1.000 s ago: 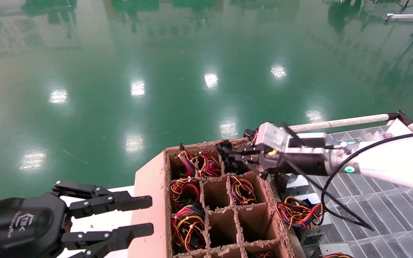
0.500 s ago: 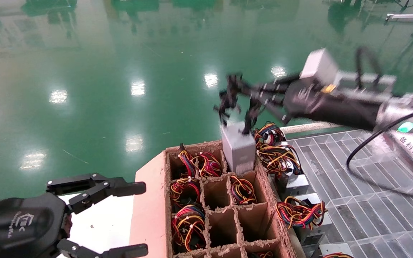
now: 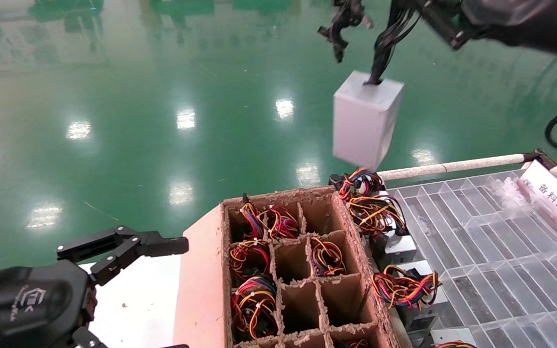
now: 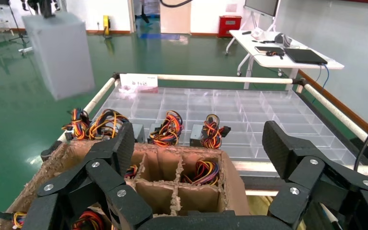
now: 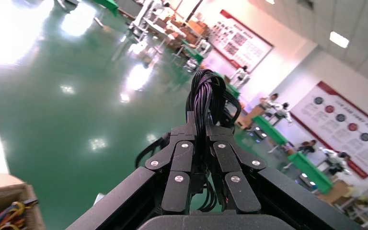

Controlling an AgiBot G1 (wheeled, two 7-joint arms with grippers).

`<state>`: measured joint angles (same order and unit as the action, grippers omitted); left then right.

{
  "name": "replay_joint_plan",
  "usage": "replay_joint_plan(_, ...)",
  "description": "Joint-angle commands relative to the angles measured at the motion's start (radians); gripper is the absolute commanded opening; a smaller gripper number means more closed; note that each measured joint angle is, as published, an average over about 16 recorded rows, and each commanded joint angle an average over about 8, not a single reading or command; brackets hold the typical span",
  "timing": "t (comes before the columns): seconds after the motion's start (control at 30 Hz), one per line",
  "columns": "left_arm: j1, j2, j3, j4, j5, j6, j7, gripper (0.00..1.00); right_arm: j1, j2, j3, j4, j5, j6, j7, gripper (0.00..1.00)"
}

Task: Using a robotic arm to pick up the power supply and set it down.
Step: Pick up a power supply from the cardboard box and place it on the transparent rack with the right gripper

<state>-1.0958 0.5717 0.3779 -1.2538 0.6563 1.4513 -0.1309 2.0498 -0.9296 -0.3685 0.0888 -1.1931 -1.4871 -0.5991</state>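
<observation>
Fingers (image 5: 182, 160) of our right gripper (image 5: 202, 132) were clamped together on a bundle of black cables (image 5: 206, 88), which rose between them in the right wrist view. In the head view that gripper (image 3: 421, 14) sat at the top edge, on the robotic arm (image 3: 525, 19) reaching in from the right, and the cables (image 3: 385, 43) ran down from it into the top of the power supply (image 3: 364, 118). We held the power supply, a plain grey block, hanging in the air by those cables alone, slightly tilted, above the far end of the cardboard box (image 3: 201, 290) and touching nothing below. The left wrist view showed the same block (image 4: 60, 52) aloft, up over the rail of the clear tray (image 4: 268, 110).

Below it, the divided box held several coloured wire bundles (image 3: 249, 256) in its cells, while the far right cell (image 3: 318, 215) held none. Just beside the box, on the clear tray (image 3: 501, 261), more grey blocks with coloured wires (image 3: 404, 287) stood in a row. A white label with black characters (image 3: 556, 200) lay at the tray's far right corner.

Our left gripper (image 3: 128, 290) hovered low at the near left, beside the box, its black fingers (image 4: 110, 163) spread wide apart and holding nothing.
</observation>
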Motion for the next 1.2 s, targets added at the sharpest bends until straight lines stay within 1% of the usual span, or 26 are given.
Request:
replay_joint_plan(0.03,0.0,0.0,0.0,0.0,0.0,0.0,0.0,1.0,0.017,0.014,0.004,0.001,0.005,-0.003,-0.007,0.0)
replay_joint_plan(0.3,0.0,0.0,0.0,0.0,0.0,0.0,0.0,1.0,0.042,0.071,-0.011,-0.036,-0.022,0.048,-0.021,0.0)
replay_joint_plan(0.5,0.0,0.0,0.0,0.0,0.0,0.0,0.0,1.0,0.033,0.109,-0.016,-0.08,-0.031,0.111,-0.021,0.0)
replay_joint_plan(0.6,0.0,0.0,0.0,0.0,0.0,0.0,0.0,1.0,0.019,0.122,-0.013,-0.106,-0.026,0.171,-0.02,0.0)
replay_joint_plan(0.8,0.0,0.0,0.0,0.0,0.0,0.0,0.0,1.0,-0.022,0.118,-0.005,-0.149,-0.011,0.351,-0.013,0.0)
replay_joint_plan(0.9,0.0,0.0,0.0,0.0,0.0,0.0,0.0,1.0,-0.049,0.105,-0.001,-0.157,-0.003,0.423,-0.01,0.0)
replay_joint_plan(1.03,0.0,0.0,0.0,0.0,0.0,0.0,0.0,1.0,-0.087,0.089,0.007,-0.157,0.008,0.486,-0.008,0.0)
replay_joint_plan(1.2,0.0,0.0,0.0,0.0,0.0,0.0,0.0,1.0,-0.127,0.071,0.016,-0.146,0.022,0.544,-0.008,0.0)
